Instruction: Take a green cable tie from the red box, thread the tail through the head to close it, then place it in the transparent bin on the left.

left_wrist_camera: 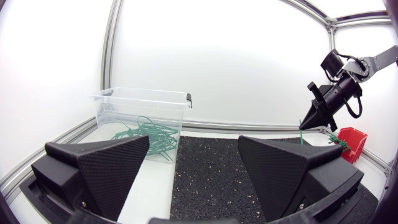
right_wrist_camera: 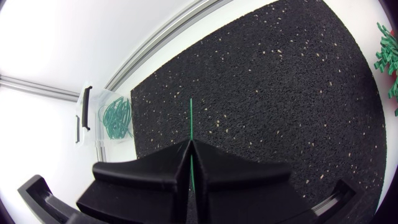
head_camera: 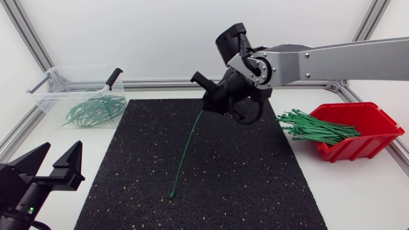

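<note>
Your right gripper [head_camera: 206, 106], clamped on the upper end of the green cable tie [head_camera: 185, 155], holds it over the mat [head_camera: 255, 179] with its long axis hanging down toward your left gripper [head_camera: 62, 150], which rests with fingers apart, well short of the free end.

Mat [head_camera: 255, 185]: black, pale-flecked, flat on the bench's middle, reaching its near edge.
Bench [head_camera: 364, 191]: white, showing at both side edges.

The right arm [head_camera: 345, 57] is silver-grey with black joints, a black cable [head_camera: 254, 119] and wedge-shaped jaws.
</note>
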